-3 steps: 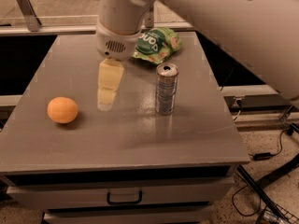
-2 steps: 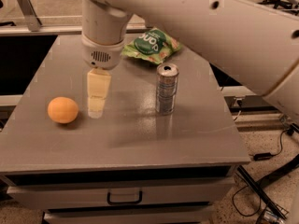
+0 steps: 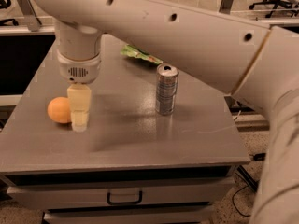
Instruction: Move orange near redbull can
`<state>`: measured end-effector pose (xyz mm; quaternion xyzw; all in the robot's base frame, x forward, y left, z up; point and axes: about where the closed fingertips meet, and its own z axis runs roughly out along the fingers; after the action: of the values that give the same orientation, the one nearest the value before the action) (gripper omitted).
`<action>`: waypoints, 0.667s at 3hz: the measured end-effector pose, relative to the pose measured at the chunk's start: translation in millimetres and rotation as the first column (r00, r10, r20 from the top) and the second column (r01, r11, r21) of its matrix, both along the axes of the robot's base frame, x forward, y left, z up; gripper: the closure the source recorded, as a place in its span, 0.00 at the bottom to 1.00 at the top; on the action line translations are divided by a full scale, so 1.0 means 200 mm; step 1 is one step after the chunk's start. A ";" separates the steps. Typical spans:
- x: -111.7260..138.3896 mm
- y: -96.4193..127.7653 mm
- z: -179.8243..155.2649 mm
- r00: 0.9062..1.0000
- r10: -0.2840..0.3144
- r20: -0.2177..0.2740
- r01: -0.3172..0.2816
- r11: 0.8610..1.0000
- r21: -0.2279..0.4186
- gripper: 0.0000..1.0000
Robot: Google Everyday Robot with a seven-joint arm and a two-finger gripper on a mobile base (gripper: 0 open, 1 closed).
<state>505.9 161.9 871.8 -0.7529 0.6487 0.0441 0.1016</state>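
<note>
1 gripper (image 3: 79, 123) just beside orange (image 3: 58, 110), w/ redbull can (image 3: 166, 90) upright, well apart

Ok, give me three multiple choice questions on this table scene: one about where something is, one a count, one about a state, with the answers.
1. The redbull can is: A on its side; B upright; C crushed.
2. Cans on the table: A one; B two; C three.
3. The gripper is: A above the can; B off the table; C low beside the orange, on the can's side.
Answers: B, its pull-tab top faces up; A, only one shows; C, it hangs close by the fruit.
</note>
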 end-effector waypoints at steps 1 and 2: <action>-0.04 0.10 -0.05 0.999 0.038 -0.005 -0.038 0.999 -0.019 0.00; -0.06 0.18 -0.08 0.998 0.067 -0.008 -0.067 0.997 -0.038 0.00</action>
<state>494.9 197.0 855.6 -0.7759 0.6242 0.0377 0.0832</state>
